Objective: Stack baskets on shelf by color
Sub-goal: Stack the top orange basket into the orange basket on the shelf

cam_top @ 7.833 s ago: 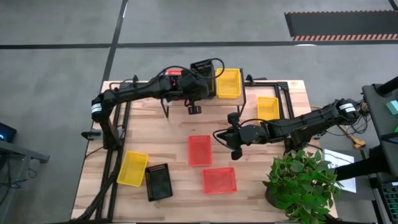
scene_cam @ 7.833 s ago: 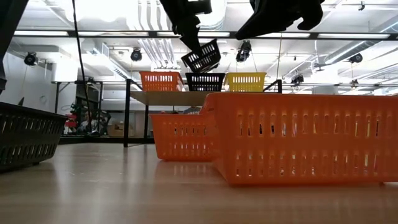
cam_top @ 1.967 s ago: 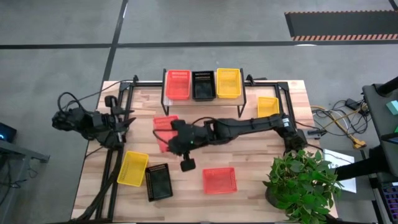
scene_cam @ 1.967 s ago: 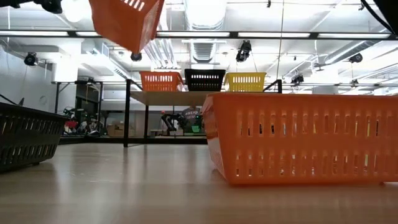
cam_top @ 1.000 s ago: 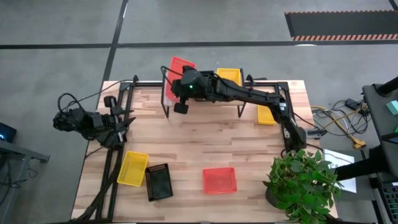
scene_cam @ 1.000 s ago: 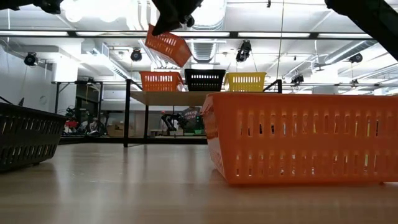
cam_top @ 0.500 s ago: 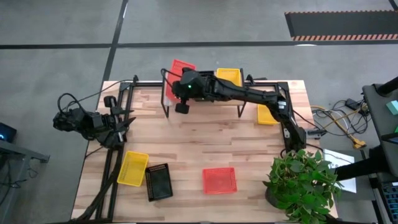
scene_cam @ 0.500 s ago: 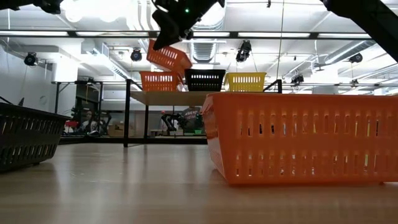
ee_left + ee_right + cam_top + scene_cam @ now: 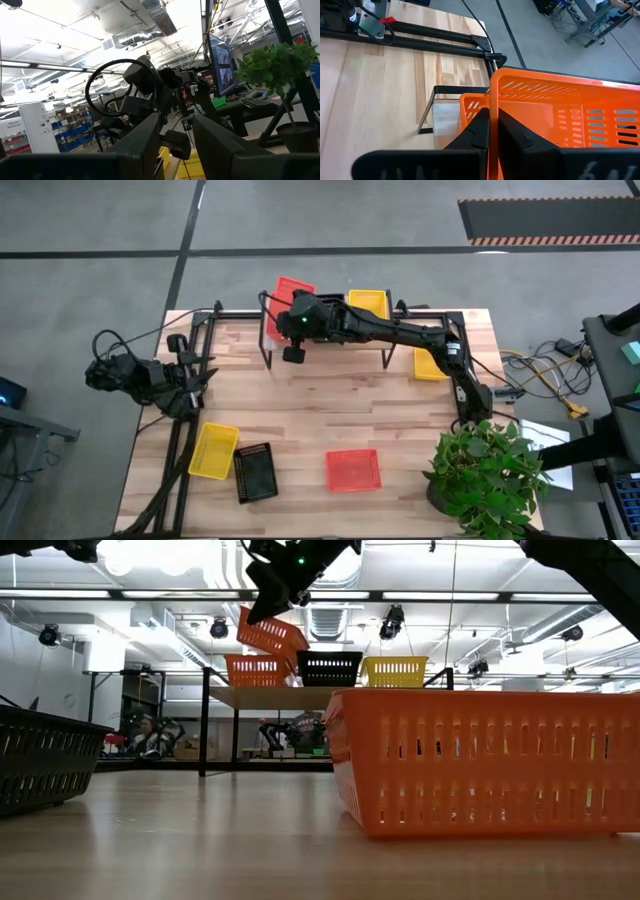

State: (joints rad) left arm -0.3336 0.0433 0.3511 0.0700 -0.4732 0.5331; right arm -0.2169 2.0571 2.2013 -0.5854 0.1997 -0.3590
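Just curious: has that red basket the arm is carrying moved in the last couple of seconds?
Yes. The red basket has gone from mid-table to the far edge, and now hangs tilted over the shelf's left end.

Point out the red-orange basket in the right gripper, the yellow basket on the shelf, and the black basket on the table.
held red-orange basket (image 9: 272, 634), low view, slotted side wall.
yellow basket on shelf (image 9: 394, 671), low view, side wall.
black basket on table (image 9: 254, 472), high view, floor.

Two dark jointed arms (image 9: 400, 332) (looped black cables, small green light)
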